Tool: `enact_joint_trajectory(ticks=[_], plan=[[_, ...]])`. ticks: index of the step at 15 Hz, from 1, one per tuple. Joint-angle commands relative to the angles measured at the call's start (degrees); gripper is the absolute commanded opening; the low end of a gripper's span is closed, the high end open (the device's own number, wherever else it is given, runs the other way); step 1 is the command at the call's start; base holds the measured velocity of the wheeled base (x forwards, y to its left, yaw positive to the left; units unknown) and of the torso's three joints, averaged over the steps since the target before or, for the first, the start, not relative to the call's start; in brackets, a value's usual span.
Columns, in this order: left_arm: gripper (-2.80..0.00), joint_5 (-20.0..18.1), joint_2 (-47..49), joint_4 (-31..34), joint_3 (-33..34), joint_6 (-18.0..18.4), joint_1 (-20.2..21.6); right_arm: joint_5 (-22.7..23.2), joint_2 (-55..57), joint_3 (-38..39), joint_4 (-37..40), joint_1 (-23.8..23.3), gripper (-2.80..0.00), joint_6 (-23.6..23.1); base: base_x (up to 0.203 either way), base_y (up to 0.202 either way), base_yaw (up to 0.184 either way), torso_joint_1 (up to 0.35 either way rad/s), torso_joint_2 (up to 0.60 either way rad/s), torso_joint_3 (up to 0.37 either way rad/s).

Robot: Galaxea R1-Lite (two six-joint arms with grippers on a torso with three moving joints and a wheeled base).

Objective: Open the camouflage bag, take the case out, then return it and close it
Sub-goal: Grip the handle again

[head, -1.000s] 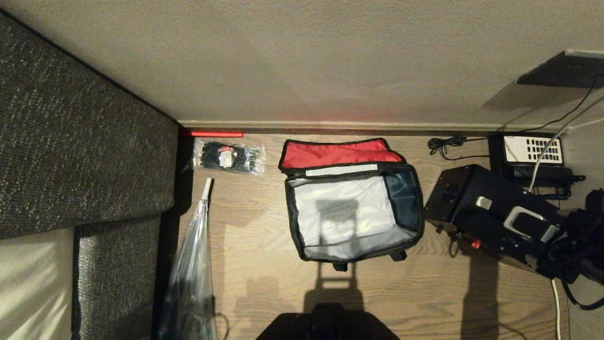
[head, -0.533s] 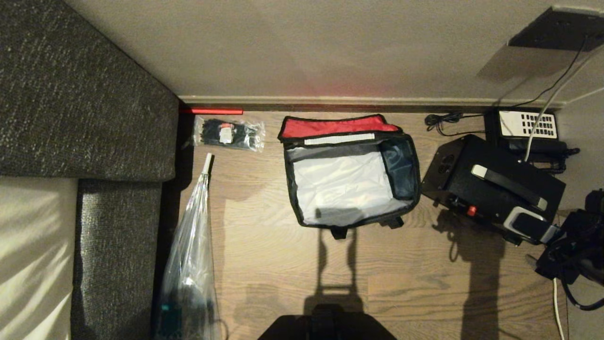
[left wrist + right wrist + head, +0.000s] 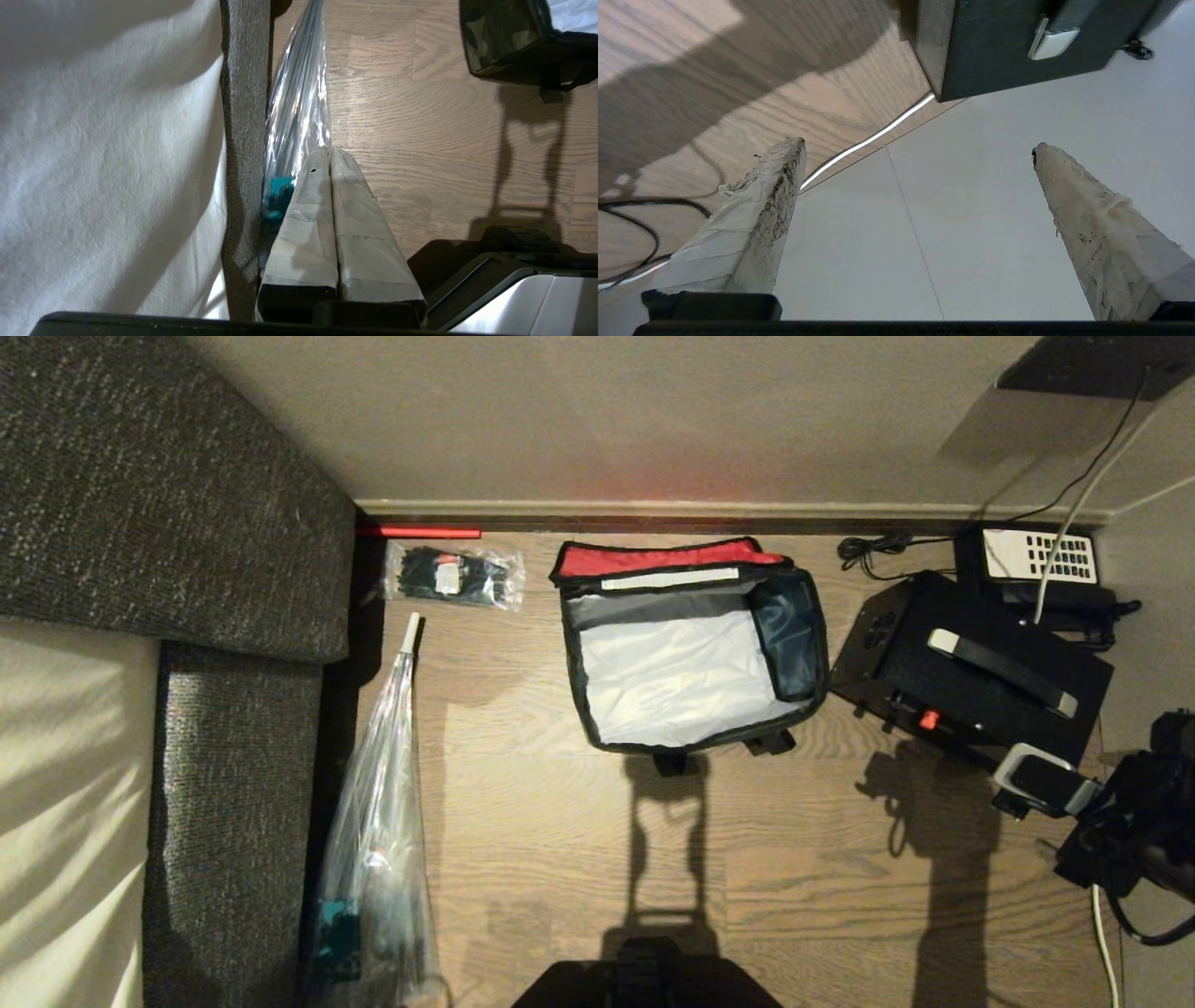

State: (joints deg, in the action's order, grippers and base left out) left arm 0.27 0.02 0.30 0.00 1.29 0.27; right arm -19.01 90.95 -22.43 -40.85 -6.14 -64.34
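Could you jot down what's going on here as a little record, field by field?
bag: camouflage bag on the wood floor, lid flipped back, inside empty
case: black case on the floor right of the bag, out of it
right pincer: open, holding nothing, beside the case
left pincer: shut, idle by the sofa
also there: telephone, clear packet

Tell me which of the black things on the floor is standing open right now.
The camouflage bag: its red-lined lid is folded back, showing a pale empty interior. The black case beside it is shut, as is the packet.
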Motion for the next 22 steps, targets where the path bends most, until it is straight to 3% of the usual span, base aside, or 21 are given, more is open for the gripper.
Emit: enact_joint_trajectory(ticks=[1, 8, 13, 19, 22], plan=[[-2.80, 0.00, -0.11, 0.14, 0.09, -0.13, 0.01, -0.15, 0.63, 0.11, -0.28, -0.01, 0.00, -0.26, 0.000, 0.000, 0.000, 0.000, 0.00, 0.000], [-2.80, 0.08, -0.11, 0.06, 0.18, -0.67, 0.00, -0.30, 2.29, -0.76, -0.43, -0.01, 0.00, 0.16, 0.000, 0.000, 0.000, 0.003, 0.00, 0.156], [-2.80, 0.00, -0.11, 0.00, 0.09, -0.32, 0.03, -0.21, 6.41, -1.30, -5.02, -0.01, 0.00, -0.05, 0.000, 0.000, 0.000, 0.002, 0.00, 0.184], [-2.80, 0.00, -0.11, -0.03, 0.09, -0.76, 0.08, 3.54, 17.04, -9.69, -5.49, 0.05, 0.00, 1.58, 0.000, 0.000, 0.000, 0.001, 0.00, 0.017], [-2.80, 0.00, -0.11, -0.03, 0.09, -0.76, 0.08, 4.27, 23.76, -18.65, -5.49, -0.19, 0.00, 3.01, 0.000, 0.000, 0.000, 0.000, 0.00, 0.000]])
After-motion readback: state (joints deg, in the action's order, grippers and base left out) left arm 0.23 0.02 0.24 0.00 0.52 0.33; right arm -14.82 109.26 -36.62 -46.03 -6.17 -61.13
